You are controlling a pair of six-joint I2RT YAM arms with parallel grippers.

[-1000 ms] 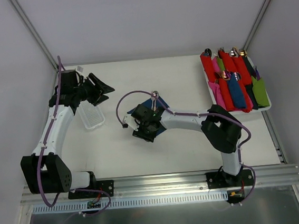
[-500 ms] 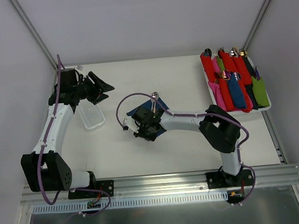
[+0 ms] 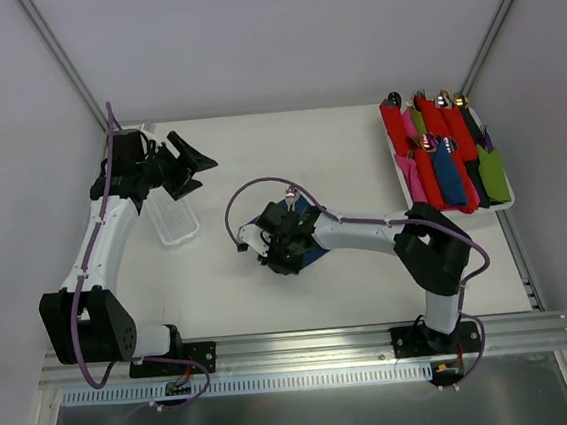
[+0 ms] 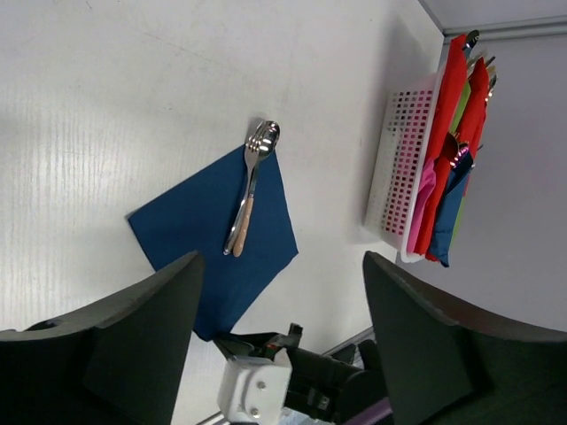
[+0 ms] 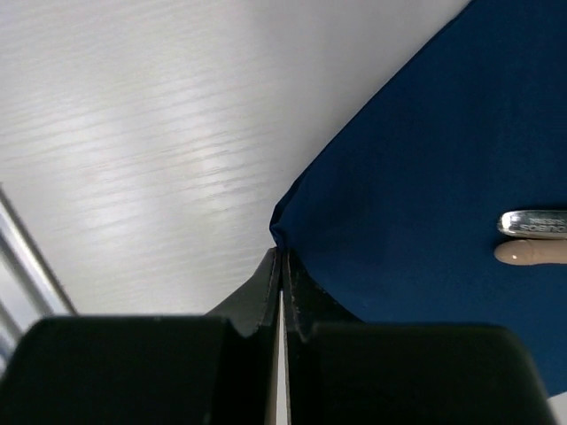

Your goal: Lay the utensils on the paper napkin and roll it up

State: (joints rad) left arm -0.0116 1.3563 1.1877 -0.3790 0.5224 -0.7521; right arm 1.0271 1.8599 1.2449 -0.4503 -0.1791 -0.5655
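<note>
You get bright, even light from overhead; shadows on the table point(image 3: 357, 145) are faint and soft. In your right wrist view the right gripper point(image 5: 282, 270) sits blurred up close, and pale sheen streaks the table beside it.

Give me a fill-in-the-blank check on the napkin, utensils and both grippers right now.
The right gripper is ___ on a corner of the paper napkin.
The utensils lie side by side ___ the paper napkin.
The left gripper is ___ and holds nothing.
Missing words: shut; on; open.
</note>
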